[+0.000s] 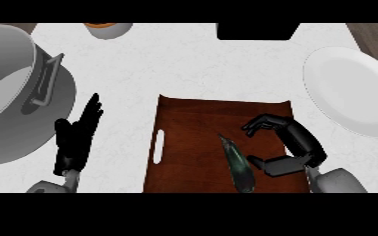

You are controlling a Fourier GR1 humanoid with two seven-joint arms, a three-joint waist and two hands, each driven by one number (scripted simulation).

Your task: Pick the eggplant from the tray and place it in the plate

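A dark, slender eggplant (238, 164) lies lengthwise on the brown tray (192, 130), near its lower middle. My right hand (294, 145) hovers over the tray's right side, just right of the eggplant, with fingers and thumb curved apart and nothing between them. The white plate (341, 90) sits on the counter at the right edge, beyond the tray. Left of the tray, over the counter, my left hand (76, 135) rests with its fingers straight.
A large grey pot with a handle (29, 95) fills the left side. A small bowl with something orange (107, 28) and a black object (257, 31) stand along the far edge. White counter lies between tray and pot.
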